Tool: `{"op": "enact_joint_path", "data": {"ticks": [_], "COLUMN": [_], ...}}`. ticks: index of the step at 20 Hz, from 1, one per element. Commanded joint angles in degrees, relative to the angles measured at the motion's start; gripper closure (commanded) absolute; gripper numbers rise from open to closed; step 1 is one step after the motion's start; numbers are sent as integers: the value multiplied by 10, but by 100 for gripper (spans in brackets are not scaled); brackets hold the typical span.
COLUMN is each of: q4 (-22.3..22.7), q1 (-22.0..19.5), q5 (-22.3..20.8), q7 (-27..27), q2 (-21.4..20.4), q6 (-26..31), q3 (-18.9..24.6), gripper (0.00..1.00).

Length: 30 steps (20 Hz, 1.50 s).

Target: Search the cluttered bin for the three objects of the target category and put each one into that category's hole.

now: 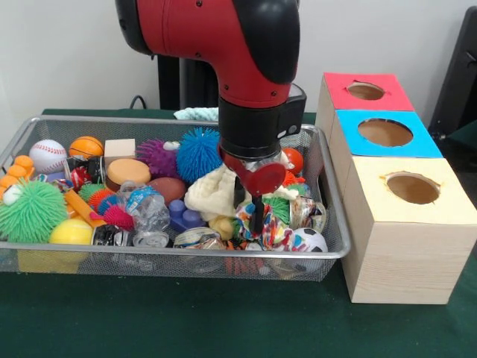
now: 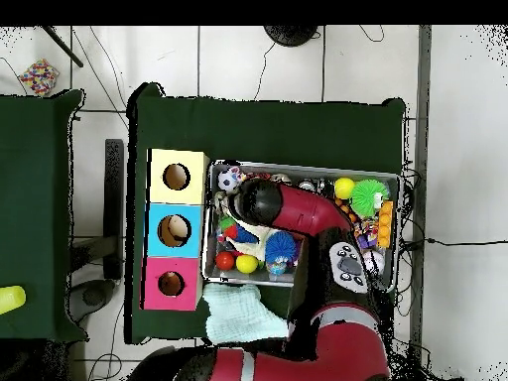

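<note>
- Reaching down into the bin (image 1: 22,142), the hand (image 1: 256,220) is seen lowered over a polka-dot cloth (image 1: 261,224) at about 4 o'clock among the clutter in the front view.
- The hand is open and not yet closed on anything.
- The picking step appears to be in hand; no cloth is judged delivered yet.
- A cream cloth (image 1: 212,192) lies just beside, at the hand's 10 o'clock.
- Next, a firm pinch on the cloth alone is called for, then a lift clear of the rim and a carry toward 3 o'clock to the yellow hole (image 1: 412,188).
</note>
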Motion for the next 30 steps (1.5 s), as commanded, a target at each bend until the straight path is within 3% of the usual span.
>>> {"op": "enact_joint_path", "data": {"ticks": [1,9,10,23,30], "q4": [-34,-46,-40,-38,-21], "q1": [12,11,12,22,31], "q5": [-57,-85,-88,-66,-78], "q7": [-59,-54,-48,6,-24], "q2": [18,18,15,5,-130], "q6": [51,63,65,79,218], "q3": [18,17,18,4,-36], "gripper": [0,0,100,100,100]}}
